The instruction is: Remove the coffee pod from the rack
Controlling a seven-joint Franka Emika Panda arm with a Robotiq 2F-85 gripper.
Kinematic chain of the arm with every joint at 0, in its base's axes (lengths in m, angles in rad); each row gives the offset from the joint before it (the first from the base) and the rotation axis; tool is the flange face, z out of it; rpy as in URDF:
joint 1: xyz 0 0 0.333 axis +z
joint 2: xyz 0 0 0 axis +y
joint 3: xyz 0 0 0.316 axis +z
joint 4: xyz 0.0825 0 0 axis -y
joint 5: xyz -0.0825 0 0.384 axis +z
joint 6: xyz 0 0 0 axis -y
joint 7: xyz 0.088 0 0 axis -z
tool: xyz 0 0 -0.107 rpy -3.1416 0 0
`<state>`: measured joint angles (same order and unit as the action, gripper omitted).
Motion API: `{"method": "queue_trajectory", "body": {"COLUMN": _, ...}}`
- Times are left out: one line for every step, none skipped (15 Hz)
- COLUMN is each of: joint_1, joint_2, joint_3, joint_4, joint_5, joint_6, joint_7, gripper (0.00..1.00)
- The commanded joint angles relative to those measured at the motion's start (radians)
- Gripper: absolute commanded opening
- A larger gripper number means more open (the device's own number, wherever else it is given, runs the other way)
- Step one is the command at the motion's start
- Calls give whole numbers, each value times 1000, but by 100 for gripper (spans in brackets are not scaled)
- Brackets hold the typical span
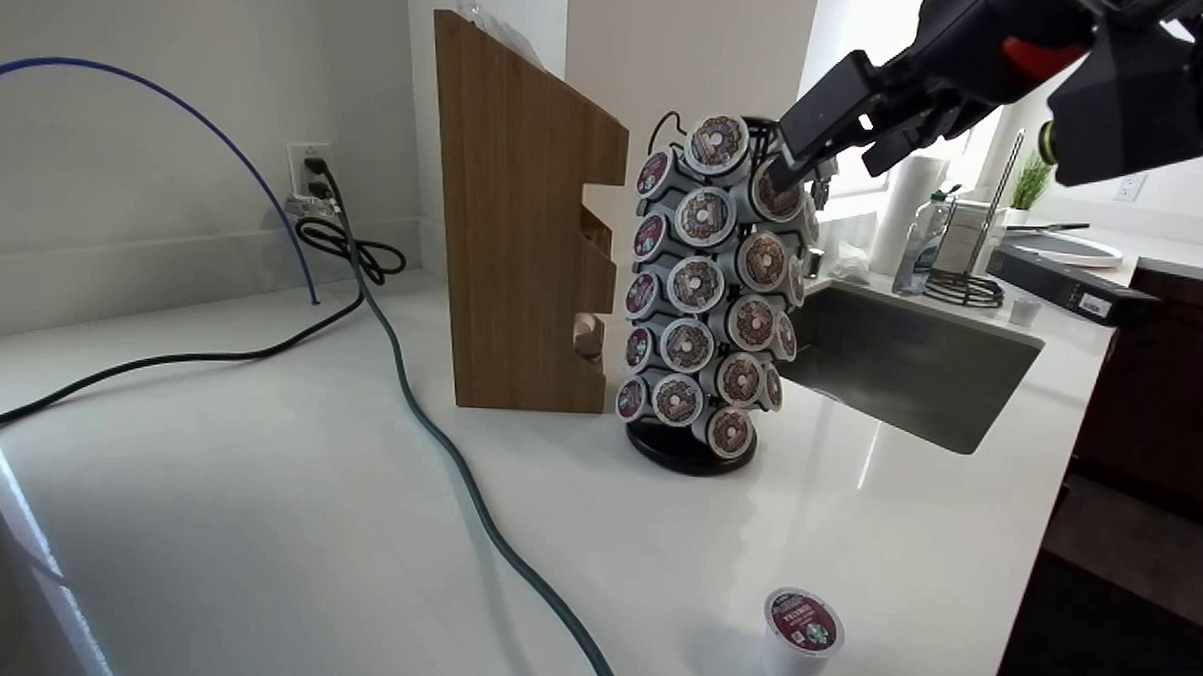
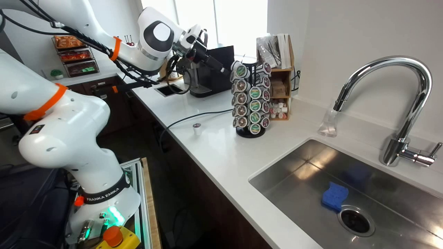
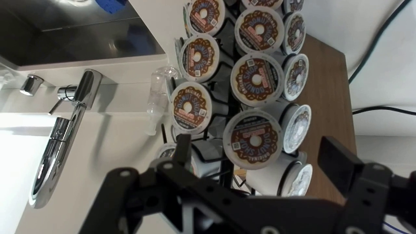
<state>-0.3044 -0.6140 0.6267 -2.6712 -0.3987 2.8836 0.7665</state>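
Removal is judged pending: the presumed target pod (image 3: 254, 139) is seated high in the rack (image 1: 682, 458), the gripper (image 3: 256, 148) is poised with jaws spread, nothing grasped, though whether the loose pod (image 1: 801, 640) on the counter (image 1: 855, 527) is meant cannot be told.

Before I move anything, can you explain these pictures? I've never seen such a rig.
The machine is a white, jointed robot arm carrying a black two-fingered gripper. Two pictures come from cameras outside it; the close-up comes from its wrist. On the white counter stand a black wire carousel rack of round-lidded coffee pods, a tall brown wooden organizer, and a loose, maroon-lidded white coffee pod. The gripper's jaws stand wide apart near the rack's upper pods; nothing appears held, though contact is unclear.
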Motion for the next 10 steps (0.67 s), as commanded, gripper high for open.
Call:
{"method": "queue_trajectory", "body": {"joint_1": -55, "joint_2": 6, "joint_3": 53, "joint_4": -19, "joint_5": -16, "joint_6": 50, "joint_7": 57, "gripper": 100}}
{"method": "queue_trajectory", "body": {"joint_1": -64, "joint_2": 5, "joint_3": 61, "joint_4": -19, "joint_5": -20, "joint_6": 52, "joint_7": 62, "gripper": 100}}
{"method": "queue_trajectory", "body": {"joint_1": -77, "joint_2": 5, "joint_3": 72, "joint_4": -19, "joint_5": -24, "joint_6": 58, "joint_7": 68, "gripper": 100}}
{"method": "queue_trajectory", "body": {"joint_1": -86, "joint_2": 4, "joint_3": 79, "joint_4": -19, "joint_5": -29, "joint_6": 64, "joint_7": 69, "gripper": 100}}
{"method": "queue_trajectory", "body": {"joint_1": -100, "joint_2": 3, "joint_3": 91, "joint_4": -18, "joint_5": -34, "joint_6": 80, "joint_7": 73, "gripper": 100}}
{"method": "queue_trajectory", "body": {"joint_1": -113, "joint_2": 3, "joint_3": 103, "joint_4": -17, "joint_5": -36, "joint_6": 88, "joint_7": 75, "gripper": 100}}
{"method": "queue_trajectory", "body": {"joint_1": -126, "joint_2": 4, "joint_3": 116, "joint_4": -15, "joint_5": -38, "joint_6": 95, "joint_7": 78, "gripper": 100}}
{"method": "queue_trajectory", "body": {"joint_1": -136, "joint_2": 8, "joint_3": 130, "joint_4": -13, "joint_5": -37, "joint_6": 99, "joint_7": 79, "gripper": 100}}
{"method": "queue_trajectory", "body": {"joint_1": -150, "joint_2": 9, "joint_3": 147, "joint_4": -13, "joint_5": -38, "joint_6": 102, "joint_7": 80, "gripper": 100}}
{"method": "queue_trajectory", "body": {"joint_1": -163, "joint_2": 9, "joint_3": 162, "joint_4": -11, "joint_5": -36, "joint_6": 104, "joint_7": 84, "gripper": 100}}
